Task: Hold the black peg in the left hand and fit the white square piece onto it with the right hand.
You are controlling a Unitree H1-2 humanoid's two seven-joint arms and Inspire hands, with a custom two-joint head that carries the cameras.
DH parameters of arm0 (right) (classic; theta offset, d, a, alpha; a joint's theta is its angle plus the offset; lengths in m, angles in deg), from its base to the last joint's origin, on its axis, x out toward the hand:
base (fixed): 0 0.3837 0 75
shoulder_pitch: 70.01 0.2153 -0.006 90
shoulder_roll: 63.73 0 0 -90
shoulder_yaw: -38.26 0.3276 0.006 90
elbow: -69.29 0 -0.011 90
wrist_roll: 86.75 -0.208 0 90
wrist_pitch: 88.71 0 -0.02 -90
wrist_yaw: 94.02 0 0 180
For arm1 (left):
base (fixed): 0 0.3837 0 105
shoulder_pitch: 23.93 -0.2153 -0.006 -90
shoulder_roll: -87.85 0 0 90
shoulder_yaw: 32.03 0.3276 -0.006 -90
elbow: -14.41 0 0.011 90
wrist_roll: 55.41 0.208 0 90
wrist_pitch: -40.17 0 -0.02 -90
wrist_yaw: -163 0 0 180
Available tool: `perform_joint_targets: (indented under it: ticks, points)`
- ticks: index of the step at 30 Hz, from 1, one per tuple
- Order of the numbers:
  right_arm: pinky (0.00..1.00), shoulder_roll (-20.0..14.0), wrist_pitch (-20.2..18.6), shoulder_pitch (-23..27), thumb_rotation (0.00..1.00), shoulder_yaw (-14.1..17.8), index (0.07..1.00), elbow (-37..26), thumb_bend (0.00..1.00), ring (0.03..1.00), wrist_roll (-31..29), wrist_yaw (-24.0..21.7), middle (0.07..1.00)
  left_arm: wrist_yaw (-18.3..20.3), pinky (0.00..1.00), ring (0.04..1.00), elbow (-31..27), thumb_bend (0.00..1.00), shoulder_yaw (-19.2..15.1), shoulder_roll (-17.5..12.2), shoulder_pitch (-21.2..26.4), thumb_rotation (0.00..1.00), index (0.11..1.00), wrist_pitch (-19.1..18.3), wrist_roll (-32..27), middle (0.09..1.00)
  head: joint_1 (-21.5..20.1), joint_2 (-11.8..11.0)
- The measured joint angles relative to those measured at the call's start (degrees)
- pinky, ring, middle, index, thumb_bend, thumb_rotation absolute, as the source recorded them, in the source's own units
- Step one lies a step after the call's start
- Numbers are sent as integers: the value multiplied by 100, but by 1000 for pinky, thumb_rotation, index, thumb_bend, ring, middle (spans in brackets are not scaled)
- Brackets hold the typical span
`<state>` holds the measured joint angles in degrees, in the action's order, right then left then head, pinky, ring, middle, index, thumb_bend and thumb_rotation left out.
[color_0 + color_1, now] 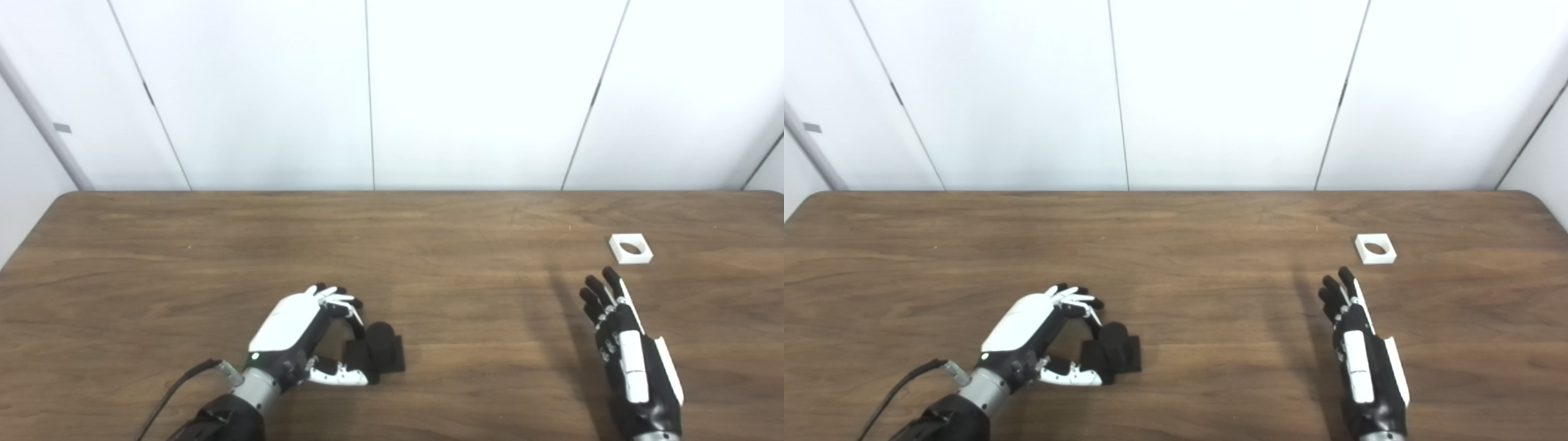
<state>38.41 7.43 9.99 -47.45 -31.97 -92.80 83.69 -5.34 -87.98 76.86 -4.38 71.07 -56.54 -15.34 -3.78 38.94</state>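
The black peg (381, 349), a short cylinder on a square black base, rests on the table near its front. My left hand (300, 334) lies just to its left. Its fingers (354, 315) curl onto the far left corner of the base and its thumb presses the near left corner, pinching that edge. The white square piece (631, 248), with a round hole in it, lies flat at the far right of the table. My right hand (625, 343) hovers open and flat, fingertips pointing at the white piece and a short way in front of it.
The brown wooden table (429, 245) ends at a white panelled wall (367, 92) behind. A black cable (177, 386) trails from my left wrist toward the front edge.
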Motion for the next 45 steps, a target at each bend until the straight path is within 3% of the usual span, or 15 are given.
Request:
perform_joint_targets:
  ticks: [10, 16, 28, 32, 37, 39, 45]
  points:
    - [973, 64, -350, -4, 930, -104, 961, -87, 572, 940, -1, 112, 928, 64, 1000, 923, -195, 521, 263, 245, -165, 50, 485, -103, 317, 814, -132, 176]
    - [914, 84, -418, -5, 909, -165, 929, -108, 577, 919, 34, 215, 919, 10, 1000, 912, -174, 521, 359, 318, -173, 50, 485, -91, 368, 809, -220, 246]
    - [903, 87, -568, 10, 800, -197, 873, -178, 467, 906, 248, 428, 894, -66, 1000, 914, -62, 521, 428, 392, -167, 49, 486, 15, 368, 814, -387, 334]
    - [896, 71, -764, 16, 733, -153, 846, -315, 506, 903, 245, 438, 891, -61, 1000, 910, -54, 521, 422, 391, -167, 49, 486, 26, 339, 814, -492, 360]
    - [864, 32, -1038, 66, 564, 11, 803, -541, 526, 877, 287, 472, 868, -20, 1000, 909, -37, 521, 389, 377, -164, 48, 485, 45, 254, 812, -677, 369]
    - [806, 18, -1200, 86, 464, 91, 781, -661, 575, 845, 348, 523, 844, -17, 1000, 906, -7, 521, 364, 356, -155, 48, 485, 86, 215, 808, -825, 378]
    - [835, -298, -1686, 402, 328, 176, 705, -888, 653, 856, 1310, 694, 820, -9, 1000, 902, 60, 521, 315, 257, -123, 48, 485, 217, 106, 805, -1142, 413]
